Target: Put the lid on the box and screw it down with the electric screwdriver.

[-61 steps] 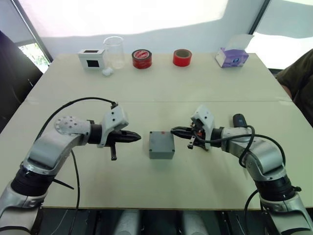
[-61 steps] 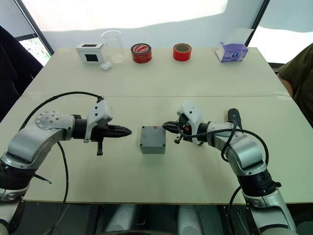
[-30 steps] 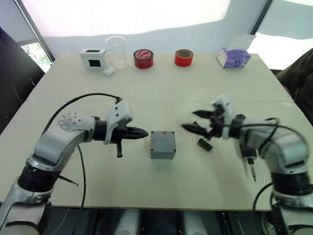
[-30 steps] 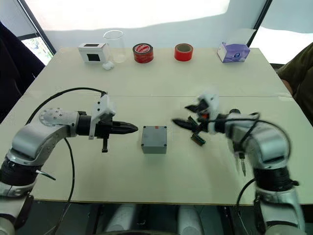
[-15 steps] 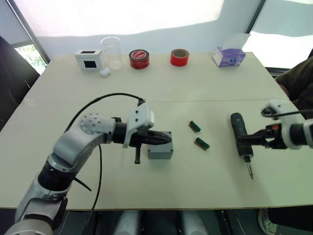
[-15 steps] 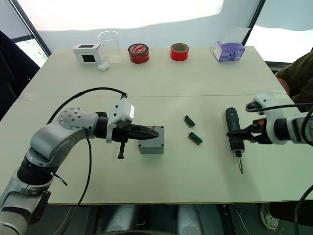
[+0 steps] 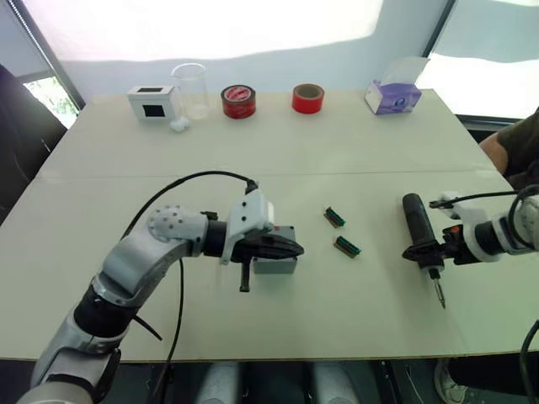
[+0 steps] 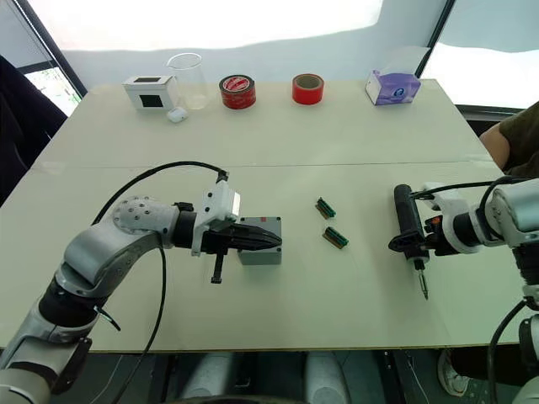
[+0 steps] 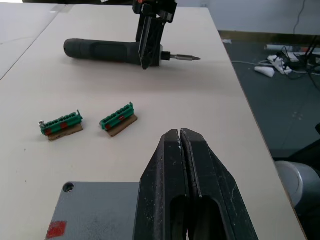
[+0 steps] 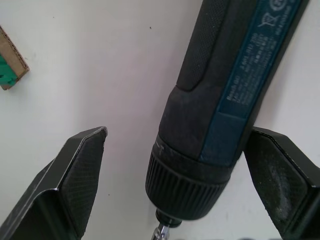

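Note:
The grey box (image 8: 259,246) stands mid-table. Its flat top (image 9: 95,210), with a corner screw hole and a red mark, looks like the lid seated on it, though I see no seam. My left gripper (image 7: 295,248) is shut, with nothing held. It lies across the box top with its tips (image 9: 181,137) past the far edge; I cannot tell whether it touches. The black electric screwdriver (image 7: 417,220) lies on the table at the right. My right gripper (image 10: 177,132) is open and straddles it just behind the chuck, one finger (image 10: 75,190) on each side.
Two small green pieces (image 7: 334,217) (image 7: 347,247) lie between the box and the screwdriver. Along the far edge stand a white box with a black window (image 7: 152,101), a clear beaker (image 7: 191,88), two red tape rolls (image 7: 238,101) and a tissue box (image 7: 392,97). A person's arm (image 7: 520,143) shows at the right.
The left gripper has slid right from beside the box to over its top. The right arm has swung away from the box and come down around the screwdriver.

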{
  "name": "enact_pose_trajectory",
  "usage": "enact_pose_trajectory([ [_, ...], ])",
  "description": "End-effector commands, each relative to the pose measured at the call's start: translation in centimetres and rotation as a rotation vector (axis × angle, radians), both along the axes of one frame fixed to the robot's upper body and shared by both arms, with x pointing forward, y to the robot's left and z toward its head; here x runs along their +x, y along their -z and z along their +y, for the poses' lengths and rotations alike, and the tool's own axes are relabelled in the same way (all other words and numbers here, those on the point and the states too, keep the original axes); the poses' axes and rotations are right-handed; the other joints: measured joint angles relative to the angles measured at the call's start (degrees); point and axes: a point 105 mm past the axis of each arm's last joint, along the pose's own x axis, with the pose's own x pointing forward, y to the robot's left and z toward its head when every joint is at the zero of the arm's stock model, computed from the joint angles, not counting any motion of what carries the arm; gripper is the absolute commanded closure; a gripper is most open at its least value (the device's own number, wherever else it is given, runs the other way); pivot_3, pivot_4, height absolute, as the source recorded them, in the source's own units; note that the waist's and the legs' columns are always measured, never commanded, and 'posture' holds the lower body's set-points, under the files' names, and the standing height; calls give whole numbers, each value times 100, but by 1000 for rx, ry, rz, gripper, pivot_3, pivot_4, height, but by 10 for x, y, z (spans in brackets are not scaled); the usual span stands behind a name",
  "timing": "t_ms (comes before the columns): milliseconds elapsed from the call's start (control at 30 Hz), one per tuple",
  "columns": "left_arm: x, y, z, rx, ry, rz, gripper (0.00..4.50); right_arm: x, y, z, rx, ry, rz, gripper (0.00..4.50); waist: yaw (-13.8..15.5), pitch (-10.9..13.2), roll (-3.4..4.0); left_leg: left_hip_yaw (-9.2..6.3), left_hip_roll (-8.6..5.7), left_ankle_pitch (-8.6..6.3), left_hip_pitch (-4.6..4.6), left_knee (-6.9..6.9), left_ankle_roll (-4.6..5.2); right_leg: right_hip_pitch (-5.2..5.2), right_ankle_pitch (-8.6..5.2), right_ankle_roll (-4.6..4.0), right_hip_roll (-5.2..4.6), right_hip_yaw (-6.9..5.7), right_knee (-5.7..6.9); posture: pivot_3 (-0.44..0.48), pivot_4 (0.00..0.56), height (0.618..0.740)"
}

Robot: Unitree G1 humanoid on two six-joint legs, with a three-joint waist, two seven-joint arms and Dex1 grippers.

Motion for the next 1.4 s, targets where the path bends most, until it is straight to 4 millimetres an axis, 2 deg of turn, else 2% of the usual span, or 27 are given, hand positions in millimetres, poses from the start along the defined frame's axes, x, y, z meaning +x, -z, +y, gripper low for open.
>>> enact_pose_trajectory([
  [33, -3, -9, 3, -13, -8, -41, 4500, 1, -1, 1, 6, -34, 11, 74, -4, 0, -1, 0, 0, 0, 0, 0, 0, 0, 0, 0, 0, 0, 0, 0, 150, 740],
  [133, -3, -9, 4, -13, -15, -40, 4500, 0, 2, 1, 3, -46, 32, 74, -4, -1, -2, -1, 0, 0, 1, 0, 0, 1, 0, 0, 0, -1, 0, 0, 150, 740],
  [267, -4, -9, 6, -13, -35, -38, 4500, -11, 17, 3, -21, -89, 107, 1234, -2, -2, -3, -2, 0, 0, 1, 0, 0, 2, 0, 0, 0, -2, 0, 0, 150, 740],
  [400, -4, -9, 6, -13, -41, -38, 4500, -10, 19, 4, -25, -93, 108, 2496, 7, -4, -8, -4, 1, 0, 2, 0, 0, 4, 0, 0, 1, -3, 0, 0, 150, 740],
  [433, -3, -9, 6, -13, -42, -37, 4500, -9, 19, 5, -23, -93, 108, 2696, 8, -6, -10, -5, 1, 0, 2, 0, 0, 4, 0, 0, 1, -3, 0, 0, 150, 740],
  [633, 2, -7, 7, -7, -52, -34, 4500, -2, 19, 2, -41, -88, 85, 2697, -3, -16, -28, -6, 2, 0, 4, 1, -1, 6, 0, 0, 2, -4, -1, 0, 150, 740],
  [767, 6, -6, 9, -2, -58, -34, 4500, 10, 13, -3, -61, -76, 35, 2697, -23, -28, -47, -5, 2, 0, 9, 1, -1, 10, 0, 0, 2, -3, -1, 0, 150, 740],
  [900, 13, -5, 16, 5, -89, -31, 4500, 44, -21, -4, -19, -42, -145, 2697, -67, -25, -50, 1, 2, 1, 19, 3, -2, 17, 2, -1, 1, 2, -1, 0, 150, 740],
  [933, 15, -5, 19, 6, -102, -30, 4500, 53, -32, 2, 21, -47, -205, 2697, -58, -19, -39, 9, 1, 2, 21, 3, -4, 15, 5, -4, 2, 9, -2, 0, 150, 740],
  [967, 20, -5, 25, 5, -132, -28, 4500, 68, -62, 16, 134, -70, -350, 2697, -50, -15, -33, 10, -1, 2, 20, 2, -5, 11, 7, -1, 1, 11, 0, 0, 150, 740],
  [1000, 24, -6, 30, 5, -154, -26, 4500, 77, -84, 26, 218, -86, -456, 2697, -54, -9, -23, 10, 0, 3, 19, 1, -6, 8, 7, 0, 1, 11, 1, 0, 150, 740],
  [1033, 28, -6, 36, 9, -183, -25, 4500, 83, -115, 40, 341, -116, -600, 2697, -55, 0, -6, 12, 0, 7, 9, 0, -11, -7, 8, 2, 2, 12, 4, 0, 150, 740],
  [1067, 31, -6, 41, 15, -204, -21, 4500, 83, -140, 54, 451, -152, -727, 2697, -56, 5, 0, 15, 0, 13, -1, -4, -22, -23, 9, 3, 2, 16, 10, 0, 150, 740],
  [1100, 32, -5, 44, 20, -215, -19, 4500, 81, -152, 61, 513, -170, -800, 2697, -45, 6, 3, 15, 3, 23, -11, -17, -40, -37, 8, 3, 6, 17, 10, 0, 150, 740],
  [1133, 33, -5, 47, 22, -221, -16, 4500, 78, -158, 67, 567, -169, -835, 2697, -25, 6, 4, 15, 4, 28, -16, -20, -48, -43, 8, 3, 7, 17, 11, 0, 150, 740],
  [1233, 34, -5, 50, 26, -228, -7, 4500, 70, -183, 78, 688, -141, -1121, 2697, 73, 1, -8, -10, 11, 31, -24, -29, -53, -35, 4, -2, 13, -3, 8, 0, 150, 740],
  [1300, 35, -5, 53, 26, -234, -1, 4500, 61, -186, 87, 763, -125, -1172, 2697, 126, 0, -9, -8, 4, 28, -25, -16, -49, -24, 5, -1, 6, -2, 7, 0, 150, 740],
  [1400, 37, -4, 58, 48, -244, 4, 4500, 38, -183, 127, 896, -199, -1243, 2697, 126, 2, -6, -6, -15, 24, -25, -4, -43, -14, 14, 12, -9, 4, 3, 0, 150, 740],
])
